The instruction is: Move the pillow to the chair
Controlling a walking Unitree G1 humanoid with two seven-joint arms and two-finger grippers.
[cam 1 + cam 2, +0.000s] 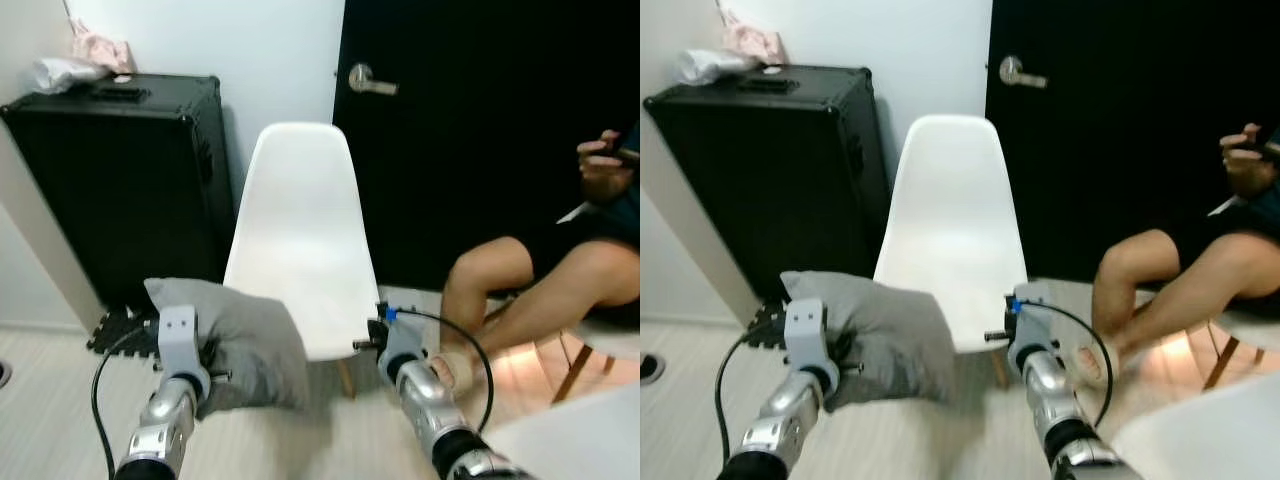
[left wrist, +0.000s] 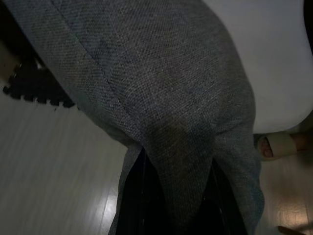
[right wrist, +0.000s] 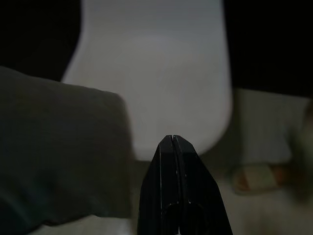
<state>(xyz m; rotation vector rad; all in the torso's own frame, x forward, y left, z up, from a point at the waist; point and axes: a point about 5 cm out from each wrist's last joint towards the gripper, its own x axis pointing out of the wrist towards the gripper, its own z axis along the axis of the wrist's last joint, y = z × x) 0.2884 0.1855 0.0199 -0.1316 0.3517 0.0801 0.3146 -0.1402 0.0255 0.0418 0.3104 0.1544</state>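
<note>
**A:** Grey woven fabric is what your left tool (image 2: 178,196) has hold of: the pillow (image 1: 235,340) is pinched between its two black fingers (image 2: 134,196), cloth bunched in the gap.

**B:** And where do you see the pillow sitting?

**A:** Off the floor (image 1: 60,400), carried by the left arm. It hangs just in front of the white chair (image 1: 300,240), at the front left corner of the seat, and overlaps that front edge from the head camera. You cannot tell from these pictures whether it touches the seat.

**B:** What about your right tool (image 3: 173,142)?

**A:** Its fingers are pressed together, tip to tip, with nothing between them. It hovers at the front right corner of the chair seat, pointing toward the chair, with the pillow off to its side.

**B:** What stands around the chair?

**A:** A black case (image 1: 120,170) stands against the white wall (image 1: 280,60) on the chair's left, with some pale bundled things (image 1: 75,60) on top. A black door (image 1: 470,130) with a metal lever handle (image 1: 370,80) is behind the chair on the right. A person (image 1: 570,260) sits to the right, bare knees bent, one sandalled foot (image 1: 455,365) on the floor close by your right arm, a hand (image 1: 600,165) raised and holding something dark. A black foam mat (image 1: 115,330) lies at the foot of the case.
</note>
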